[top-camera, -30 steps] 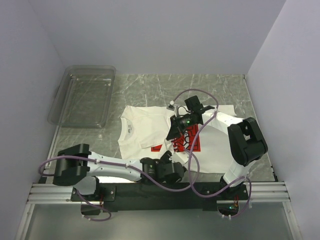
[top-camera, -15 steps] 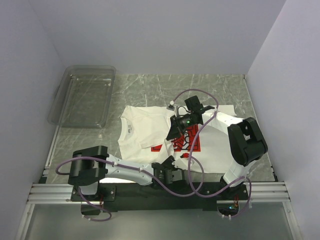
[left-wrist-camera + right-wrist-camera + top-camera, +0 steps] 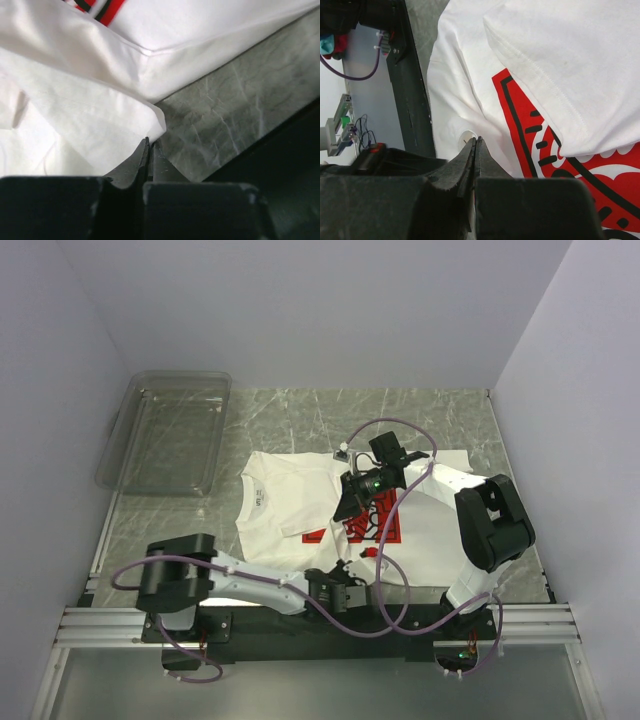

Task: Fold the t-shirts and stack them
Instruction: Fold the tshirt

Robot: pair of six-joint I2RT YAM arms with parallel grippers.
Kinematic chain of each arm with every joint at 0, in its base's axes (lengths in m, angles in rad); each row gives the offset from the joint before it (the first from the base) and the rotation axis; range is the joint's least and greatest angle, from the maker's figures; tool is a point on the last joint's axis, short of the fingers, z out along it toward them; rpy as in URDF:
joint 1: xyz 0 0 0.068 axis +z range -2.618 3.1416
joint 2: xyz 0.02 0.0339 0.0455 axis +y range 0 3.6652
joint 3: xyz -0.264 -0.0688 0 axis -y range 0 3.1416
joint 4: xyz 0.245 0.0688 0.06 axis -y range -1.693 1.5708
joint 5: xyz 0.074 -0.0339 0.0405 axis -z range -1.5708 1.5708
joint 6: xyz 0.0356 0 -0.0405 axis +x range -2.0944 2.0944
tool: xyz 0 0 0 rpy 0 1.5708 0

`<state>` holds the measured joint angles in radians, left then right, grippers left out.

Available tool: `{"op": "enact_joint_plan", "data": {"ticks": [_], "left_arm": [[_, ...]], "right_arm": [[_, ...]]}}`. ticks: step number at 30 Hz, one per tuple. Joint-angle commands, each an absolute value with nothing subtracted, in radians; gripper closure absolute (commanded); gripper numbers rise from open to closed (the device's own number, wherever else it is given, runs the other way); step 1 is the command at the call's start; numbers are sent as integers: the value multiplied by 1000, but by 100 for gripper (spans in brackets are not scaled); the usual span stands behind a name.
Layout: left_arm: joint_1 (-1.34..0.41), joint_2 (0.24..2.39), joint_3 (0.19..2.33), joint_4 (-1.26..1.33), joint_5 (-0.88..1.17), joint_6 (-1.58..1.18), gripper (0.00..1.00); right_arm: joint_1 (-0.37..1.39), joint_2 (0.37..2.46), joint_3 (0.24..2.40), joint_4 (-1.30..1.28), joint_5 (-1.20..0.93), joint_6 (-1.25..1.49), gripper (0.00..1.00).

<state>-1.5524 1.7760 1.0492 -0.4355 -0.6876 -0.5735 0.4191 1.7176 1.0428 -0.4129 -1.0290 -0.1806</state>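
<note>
On the marbled table [image 3: 300, 420], centre, we see a white t-shirt [image 3: 290, 505] lying partly folded. Left gripper [image 3: 149, 141] pressed together at its near hem; right gripper [image 3: 476, 139], also together, over the red print [image 3: 592, 187].

On table [image 3: 300, 420], t-shirt [image 3: 290, 505]; bin [image 3: 165, 430] behind, to its left.
</note>
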Motion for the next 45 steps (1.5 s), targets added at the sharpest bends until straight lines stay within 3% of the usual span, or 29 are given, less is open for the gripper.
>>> {"op": "enact_joint_plan", "data": {"ticks": [1,7,10,11,14,17,23,31,39,45], "left_arm": [[-1565,1605,1028,-414,-729,-603,99],[-1471,1317,824,-252,-580,-621,99],[-1383,1142,698,-187,-526,-643,99],[-1356,1096,648,-161,-508,-649,99],[-1241,915,580,-152,-508,-664,99],[-1137,729,551,-134,-506,-634,99],[-1039,663,593,-166,-508,-523,99],[-942,741,630,-127,-422,-430,99],[-881,746,660,-132,-348,-407,99],[-870,709,644,-160,-331,-407,99]], "right_arm": [[414,1704,1089,-449,-1017,-241,100],[414,1657,1112,-554,-921,-394,96],[414,1611,1114,-616,-879,-454,82],[413,1583,1114,-630,-852,-486,69],[411,1514,1121,-696,-774,-543,49],[400,1407,1098,-712,-692,-578,38],[299,1183,993,-860,-497,-829,33],[-108,1052,760,-1046,-321,-1248,32],[-440,1022,594,-1002,-152,-1521,33],[-566,974,535,-962,-51,-1666,34]]}}
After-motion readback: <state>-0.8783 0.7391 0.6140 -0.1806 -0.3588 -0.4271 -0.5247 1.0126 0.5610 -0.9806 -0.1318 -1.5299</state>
